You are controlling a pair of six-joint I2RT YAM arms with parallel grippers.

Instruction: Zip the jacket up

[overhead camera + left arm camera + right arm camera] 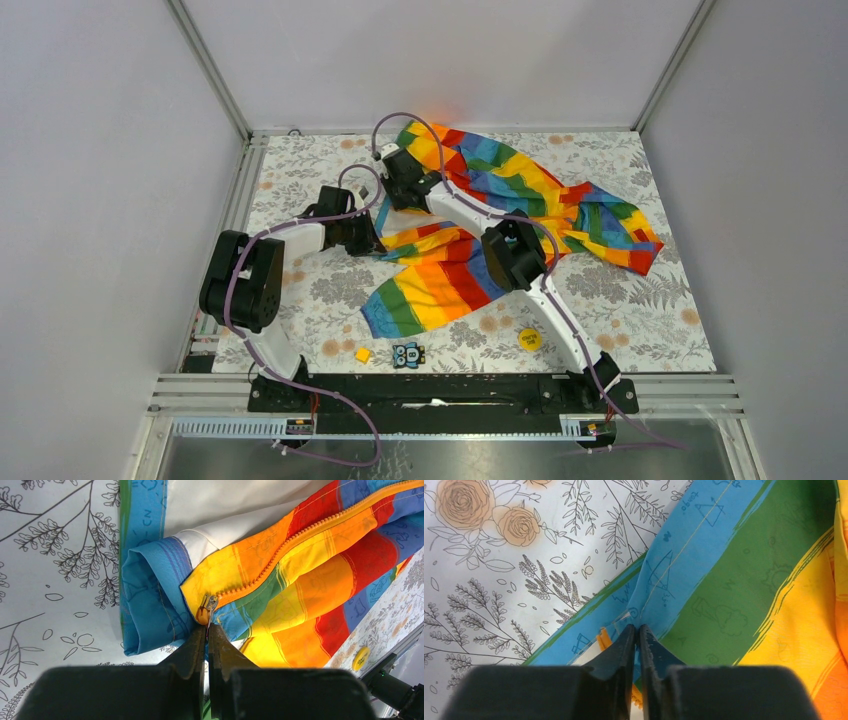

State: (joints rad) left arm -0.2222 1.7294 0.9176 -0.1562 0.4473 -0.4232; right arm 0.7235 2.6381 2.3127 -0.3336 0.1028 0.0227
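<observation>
The rainbow-striped jacket [520, 190] lies spread across the far middle of the table, with one sleeve [440, 285] reaching toward the near side. My left gripper [375, 243] is shut on the pull of the orange zipper slider [206, 609], at the low end of the orange zipper strip [300, 535]; its tips [207, 626] touch the slider. My right gripper [392, 195] is shut on the jacket's blue hem [674, 565] beside a bit of orange zipper tape [602, 641]; its tips [638, 626] pinch the fabric. White lining [225, 510] shows inside.
A yellow round disc [529, 339], a small yellow cube [363, 354] and a small blue-and-black figure [407, 354] lie near the table's front edge. The floral tablecloth [620, 290] covers the table. Grey walls enclose three sides.
</observation>
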